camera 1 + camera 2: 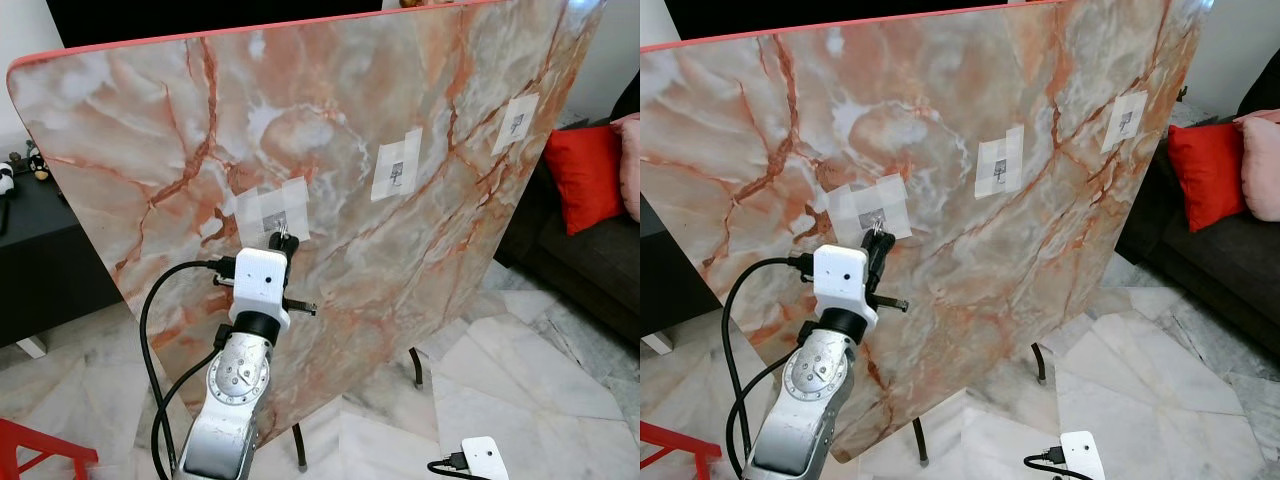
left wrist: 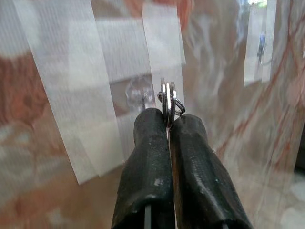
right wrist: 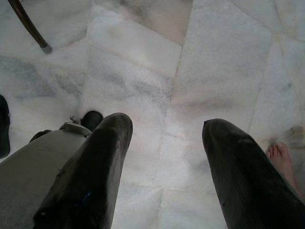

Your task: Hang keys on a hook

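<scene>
The keys (image 2: 167,100) sit pinched between the tips of the left claw (image 2: 167,125), whose two black fingers (image 2: 147,157) are pressed together on the thin metal with a small ring showing beside them. The claw holds them right up at the nearest hook (image 2: 136,90), a small clear one taped to the tilted marble table (image 1: 150,130), which stands on edge like a wall; two more taped hooks (image 1: 397,168) lie further along. The keys are probably light, stiff and slick, so the grip on flat metal could slip or twist; holding close to the ring leaves the loop free to catch. Whether the ring is already over the hook I cannot tell through the blur. The right claw (image 3: 164,138) hangs idle, fingers apart, over the marble floor (image 3: 143,47).
</scene>
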Motion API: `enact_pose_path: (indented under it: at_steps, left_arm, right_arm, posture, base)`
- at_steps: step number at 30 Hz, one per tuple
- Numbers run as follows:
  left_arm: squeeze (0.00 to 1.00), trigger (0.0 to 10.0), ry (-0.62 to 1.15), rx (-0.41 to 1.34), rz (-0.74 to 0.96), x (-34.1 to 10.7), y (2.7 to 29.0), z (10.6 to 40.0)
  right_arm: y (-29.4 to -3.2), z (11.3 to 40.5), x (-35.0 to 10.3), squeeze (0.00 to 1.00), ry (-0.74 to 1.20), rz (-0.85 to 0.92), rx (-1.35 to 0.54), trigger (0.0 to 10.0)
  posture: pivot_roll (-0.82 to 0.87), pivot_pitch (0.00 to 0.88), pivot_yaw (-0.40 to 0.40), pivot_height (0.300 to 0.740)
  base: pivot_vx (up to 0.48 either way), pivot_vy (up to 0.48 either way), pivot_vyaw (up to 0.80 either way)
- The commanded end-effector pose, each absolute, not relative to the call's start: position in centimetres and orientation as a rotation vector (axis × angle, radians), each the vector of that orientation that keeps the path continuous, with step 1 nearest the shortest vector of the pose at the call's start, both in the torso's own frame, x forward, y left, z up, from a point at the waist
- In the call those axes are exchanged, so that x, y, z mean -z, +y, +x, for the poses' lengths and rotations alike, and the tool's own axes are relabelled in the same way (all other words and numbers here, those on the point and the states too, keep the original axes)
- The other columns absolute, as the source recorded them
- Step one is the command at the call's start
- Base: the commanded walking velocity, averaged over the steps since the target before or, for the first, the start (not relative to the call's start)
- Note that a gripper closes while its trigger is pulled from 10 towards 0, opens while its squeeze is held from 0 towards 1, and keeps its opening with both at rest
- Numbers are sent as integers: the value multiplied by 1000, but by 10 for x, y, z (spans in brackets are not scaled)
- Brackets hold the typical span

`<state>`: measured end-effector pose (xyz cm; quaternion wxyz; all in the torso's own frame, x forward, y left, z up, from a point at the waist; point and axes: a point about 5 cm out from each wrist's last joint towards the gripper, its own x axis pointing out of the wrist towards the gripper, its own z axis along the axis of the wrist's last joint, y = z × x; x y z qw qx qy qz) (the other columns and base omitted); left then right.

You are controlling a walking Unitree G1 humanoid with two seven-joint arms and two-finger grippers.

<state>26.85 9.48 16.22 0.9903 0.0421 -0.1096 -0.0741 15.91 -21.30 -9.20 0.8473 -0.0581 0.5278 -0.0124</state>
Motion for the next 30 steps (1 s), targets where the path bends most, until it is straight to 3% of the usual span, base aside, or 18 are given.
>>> enact_pose_path:
  at_steps: [1, 7, 30]
  left_arm:
    - [0, 10000, -211, 150, 100, -161, 95, 268]
    - [0, 10000, -252, 101, 100, -168, 102, 269]
    - [0, 10000, -163, 203, 138, -153, 85, 273]
  right_arm:
    - [-214, 160, 91, 0, 1112, -128, 25, 10000]
    - [-214, 160, 91, 0, 1112, -129, 24, 10000]
    - [-213, 160, 92, 0, 1111, -126, 26, 10000]
  posture:
    - [42, 0, -83, 740]
    - [43, 0, -84, 740]
    - [40, 0, -80, 740]
  base:
    - [0, 0, 0]
    - [0, 0, 0]
    - [0, 0, 0]
